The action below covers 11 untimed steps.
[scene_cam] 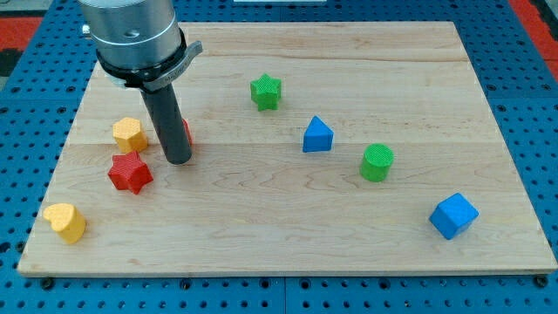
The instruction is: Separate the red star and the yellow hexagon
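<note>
- red star (130,173) sitting near board's left edge, yellow hexagon (129,133) just beside it at 12 o'clock
- my tip (178,160) standing at star's 2 o'clock, hexagon's 4 o'clock; bare rod, gripping nothing
- red block (186,133) peeking out behind rod, shape unclear

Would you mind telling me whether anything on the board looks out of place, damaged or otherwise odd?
Nothing looks damaged or spilled. One thing is hard to read: a red block is mostly hidden behind my tip, so its shape cannot be made out. The red star and yellow hexagon sit close together.
</note>
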Tool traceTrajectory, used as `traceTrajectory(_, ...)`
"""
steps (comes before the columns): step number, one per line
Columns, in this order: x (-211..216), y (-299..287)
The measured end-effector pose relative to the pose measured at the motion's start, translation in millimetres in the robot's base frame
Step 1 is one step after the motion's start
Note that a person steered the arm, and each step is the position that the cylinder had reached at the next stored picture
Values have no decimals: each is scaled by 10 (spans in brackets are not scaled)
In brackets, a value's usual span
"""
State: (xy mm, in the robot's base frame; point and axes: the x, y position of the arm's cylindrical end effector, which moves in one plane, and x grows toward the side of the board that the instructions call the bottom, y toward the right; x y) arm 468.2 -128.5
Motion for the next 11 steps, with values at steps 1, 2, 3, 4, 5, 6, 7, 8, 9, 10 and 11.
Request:
traceTrajectory(1,57,198)
traceTrajectory(2,92,139)
traceTrajectory(3,92,20)
traceTrajectory(4,92,-199)
traceTrajectory(5,1,-492)
traceTrajectory(6,-277,-629)
traceTrajectory(7,-355,-659)
traceTrajectory(8,-653,-757)
traceTrajectory(9,-915,-556)
traceTrajectory(10,-405,-649)
traceTrajectory(11,-361,-1257)
